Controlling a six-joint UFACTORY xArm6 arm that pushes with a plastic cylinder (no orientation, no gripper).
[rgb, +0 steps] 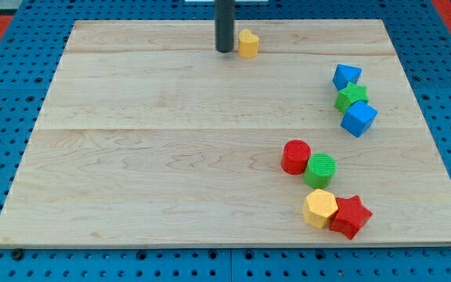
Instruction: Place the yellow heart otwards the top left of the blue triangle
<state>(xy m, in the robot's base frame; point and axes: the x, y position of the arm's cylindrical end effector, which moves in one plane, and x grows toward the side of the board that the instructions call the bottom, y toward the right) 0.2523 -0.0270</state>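
My tip (225,50) is resting on the wooden worktop (171,157) near the top of the frame, a little left of centre, and the rod above it is rising straight out of the picture; the arm is carrying no hand at all, only this rod, so nothing is being grasped. The yellow heart (247,43) is sitting just beside my tip on its right, very close, though I cannot tell whether the two are touching. The blue triangle (346,76) is lying well apart from it, toward the upper right of the frame, heading a tight chain with the green star (351,96) below it and the blue cube (358,117) below that. In the lower right, the red cylinder (295,157) is pressing against the green cylinder (320,170), and beneath them the yellow hexagon (319,208) is touching the red star (351,215)
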